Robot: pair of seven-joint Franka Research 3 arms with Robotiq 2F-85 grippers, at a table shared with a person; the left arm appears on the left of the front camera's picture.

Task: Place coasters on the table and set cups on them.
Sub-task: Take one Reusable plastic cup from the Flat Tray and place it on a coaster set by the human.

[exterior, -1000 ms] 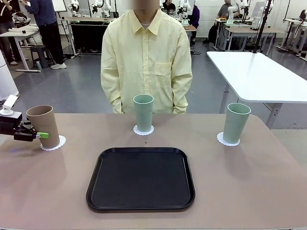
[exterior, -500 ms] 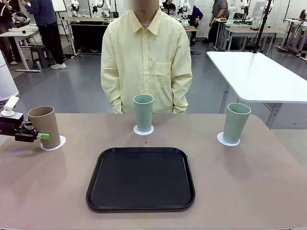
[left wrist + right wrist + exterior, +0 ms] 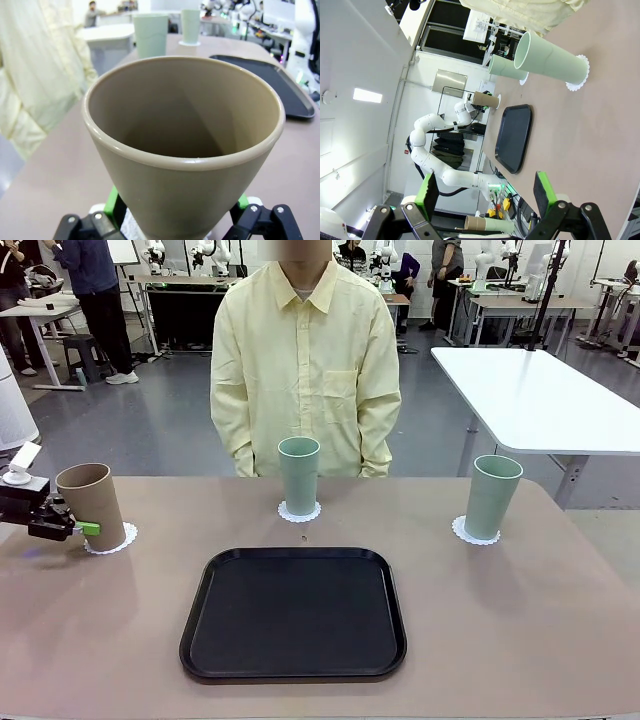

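- Last step: tall tan-brown tumbler (image 3: 92, 504) stands on its lacy white coaster (image 3: 113, 539), between the left gripper's (image 3: 84, 527) spread, released jaws.
- Next, I judge: back straight off without tipping it.

Three cups on coasters along the far side of the table (image 3: 560, 640), a tray nearer the robot.

One cup (image 3: 91, 506) stands on its coaster (image 3: 118, 541) at the left edge, with the left gripper (image 3: 75, 527) just at its left. A second cup (image 3: 298, 475) on a coaster (image 3: 299, 513) sits mid-table before the person (image 3: 305, 360); a third cup (image 3: 491, 496) and coaster (image 3: 470, 533) stand to the right. The tray (image 3: 294, 612) lies in front of the middle one.
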